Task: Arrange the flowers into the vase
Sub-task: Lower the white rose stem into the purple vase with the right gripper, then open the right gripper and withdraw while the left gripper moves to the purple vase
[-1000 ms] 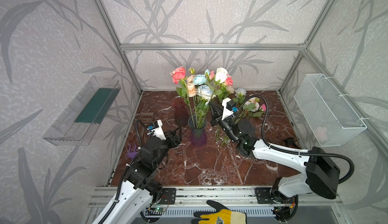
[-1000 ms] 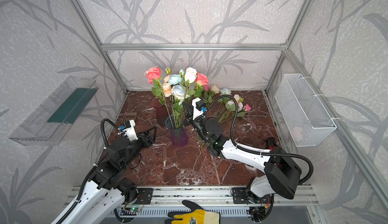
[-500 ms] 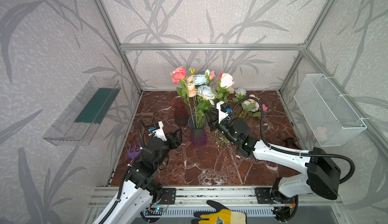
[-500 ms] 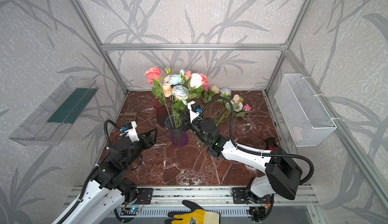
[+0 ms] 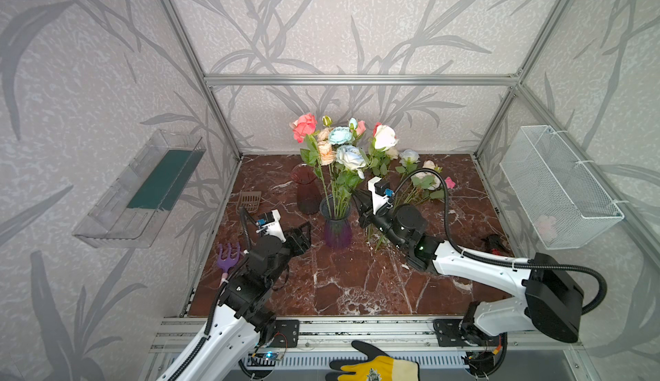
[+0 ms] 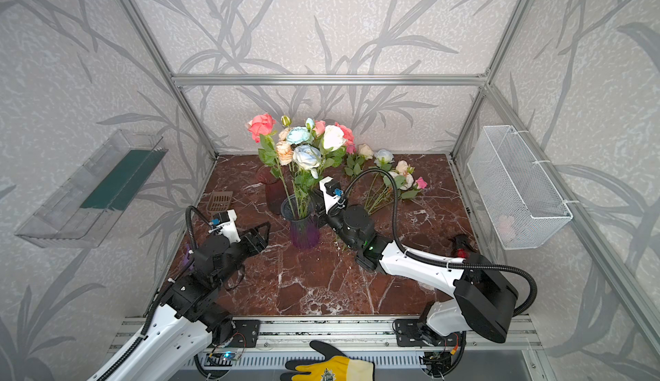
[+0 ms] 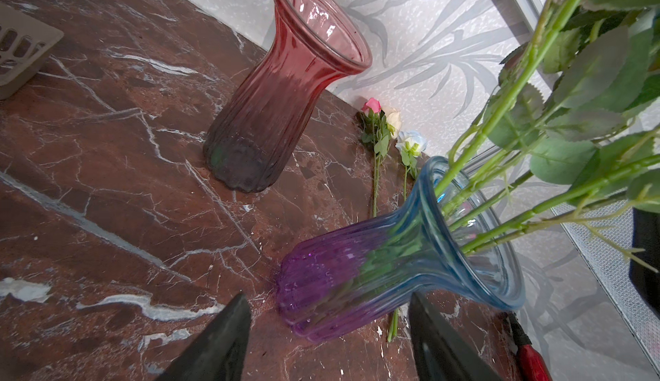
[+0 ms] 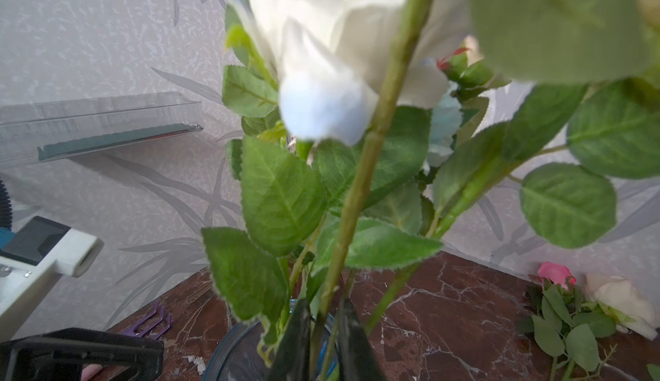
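Within the last second the right gripper has moved only a little above the rim of the vase, the blue-to-purple glass one, and so has the white rose. That head now sits among the other blooms standing in the vase.

In the right wrist view the rose's stem runs straight down between the jaws, with the vase mouth right beneath. The jaws stand almost together on either side of it. Their tips and the leaves crowd that spot, so I cannot tell whether they pinch the stem or have slackened off.

The left gripper has shifted slightly. It stays spread wide, low on the near side of the vase, with its jaws short of the purple base and touching nothing.

By my reading this rose is as good as placed, and what it needs now is a clean release and a retreat that does not drag the leaves. The loose flowers lie on the counter beyond the vase, so more trips remain. The red vase just beside it stands empty.
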Available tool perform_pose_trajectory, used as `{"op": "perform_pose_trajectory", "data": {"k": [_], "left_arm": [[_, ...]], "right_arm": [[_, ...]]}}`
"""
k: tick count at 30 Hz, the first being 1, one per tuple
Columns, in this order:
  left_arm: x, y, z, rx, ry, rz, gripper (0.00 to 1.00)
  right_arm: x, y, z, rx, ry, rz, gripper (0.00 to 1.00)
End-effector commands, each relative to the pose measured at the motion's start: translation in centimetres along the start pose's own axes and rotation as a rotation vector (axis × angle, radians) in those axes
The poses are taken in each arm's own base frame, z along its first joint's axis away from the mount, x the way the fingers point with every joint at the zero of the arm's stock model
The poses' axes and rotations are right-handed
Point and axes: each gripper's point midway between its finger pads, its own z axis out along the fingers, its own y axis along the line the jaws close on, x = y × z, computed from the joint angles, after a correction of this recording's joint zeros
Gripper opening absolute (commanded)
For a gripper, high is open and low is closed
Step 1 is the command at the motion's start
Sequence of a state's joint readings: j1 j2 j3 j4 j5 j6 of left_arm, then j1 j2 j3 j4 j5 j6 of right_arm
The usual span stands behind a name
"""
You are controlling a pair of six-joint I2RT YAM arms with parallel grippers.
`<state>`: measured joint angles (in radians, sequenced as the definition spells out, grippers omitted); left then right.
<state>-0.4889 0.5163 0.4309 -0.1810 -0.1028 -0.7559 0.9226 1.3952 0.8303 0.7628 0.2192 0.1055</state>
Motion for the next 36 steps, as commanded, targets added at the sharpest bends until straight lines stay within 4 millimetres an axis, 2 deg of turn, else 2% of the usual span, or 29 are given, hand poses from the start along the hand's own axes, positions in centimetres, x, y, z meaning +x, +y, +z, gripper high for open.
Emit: {"op": "perform_pose_trajectory", "data": {"k": [1,3,6,7,13,17,19,22,25,30,36], "left_arm": [[-0.3,0.0,0.1,0.001,-0.017,-0.01,0.71],[-0.4,-0.1,0.0,0.004,-0.016,-0.006,0.71],[-0.5,-0.1,-0.1,0.003,-0.018,0.002,0.71],[-0.6,-0.2,-0.2,0.003,-0.02,0.004,0.71],[-0.3,0.0,0.0,0.004,-0.021,0.003,0.71],[0.4,0.3,0.7,-0.004,0.005,0.007,0.71],[1.0,0.4,1.1,-0.007,0.032,0.015,0.72],[2.4,0.8,1.8,-0.019,0.088,0.041,0.7],[4.5,1.3,2.7,-0.009,0.155,0.055,0.66],[7.4,2.0,3.6,0.011,0.235,0.094,0.68],[10.0,1.6,4.4,0.054,0.298,0.164,0.71]], "right_arm": [[-3.4,0.1,0.5,0.005,-0.08,-0.017,0.17],[-3.6,0.3,0.8,-0.002,-0.081,-0.034,0.15],[-3.7,0.6,1.3,-0.013,-0.071,-0.044,0.07],[-2.7,0.6,1.4,-0.015,-0.032,-0.044,0.05],[0.5,0.2,1.0,-0.011,0.025,0.002,0.02],[1.2,-0.4,0.5,0.016,0.04,0.01,0.17],[1.0,-0.4,0.1,0.016,0.04,0.016,0.27],[0.2,-0.6,-1.0,0.021,0.043,0.027,0.35],[-0.2,-0.6,-2.4,0.01,0.069,0.059,0.4],[0.1,-0.1,-3.7,-0.004,0.112,0.074,0.47],[2.3,-0.1,-5.9,-0.004,0.203,0.107,0.51]]}}
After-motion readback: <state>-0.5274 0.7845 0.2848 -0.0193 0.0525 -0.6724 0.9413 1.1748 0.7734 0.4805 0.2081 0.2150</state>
